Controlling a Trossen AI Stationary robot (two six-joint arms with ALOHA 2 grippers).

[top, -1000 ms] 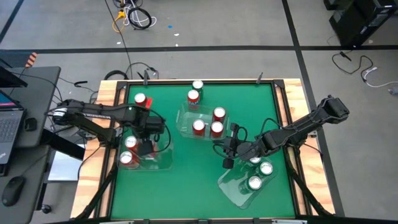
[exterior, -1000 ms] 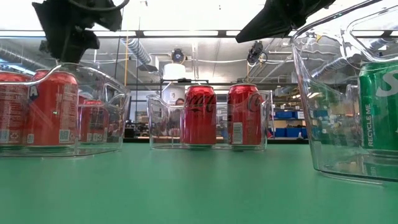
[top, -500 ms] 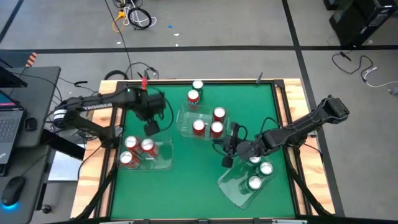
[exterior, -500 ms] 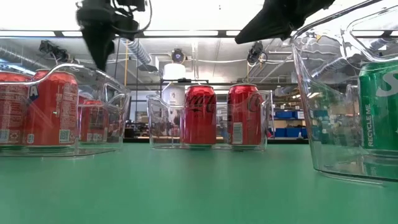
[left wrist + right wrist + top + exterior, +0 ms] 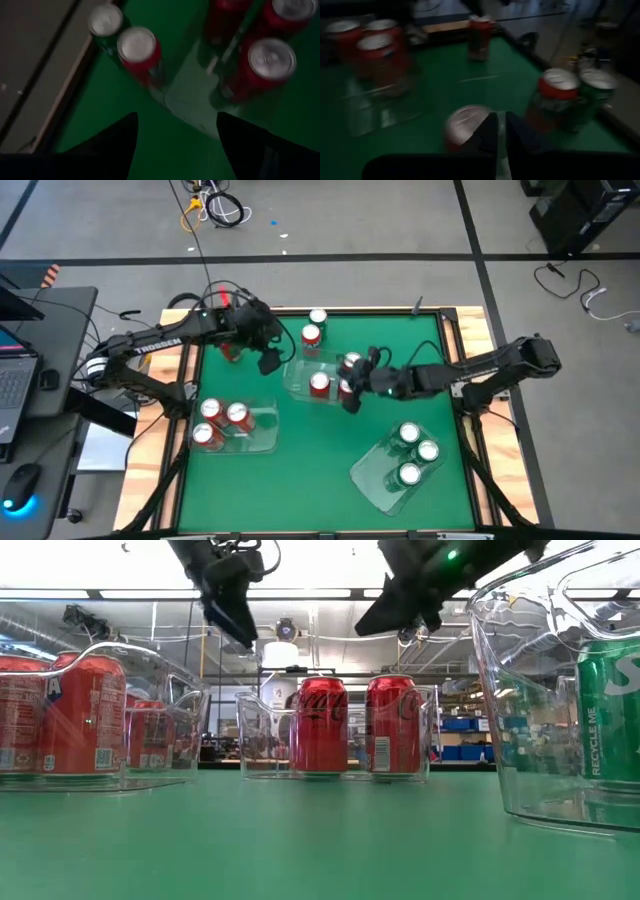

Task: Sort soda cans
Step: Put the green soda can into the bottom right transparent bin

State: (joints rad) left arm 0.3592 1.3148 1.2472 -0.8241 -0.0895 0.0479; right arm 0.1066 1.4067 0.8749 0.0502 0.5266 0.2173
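Green worktop (image 5: 300,470) has red cans (image 5: 222,420) binned left, green cans (image 5: 412,454) binned right. Your left gripper (image 5: 268,362), spread wide and empty, hovers by the loose pair (image 5: 125,42) at the far edge; lower it over one. Your right gripper (image 5: 350,398), pinched shut, hangs over the middle bin (image 5: 300,380).

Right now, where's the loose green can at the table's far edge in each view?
High view: green can, upper middle of the picture.
Low view: not visible.
Left wrist view: upper left.
Right wrist view: right side.
Shared landmark: the loose red can right beside it, except in the low view.
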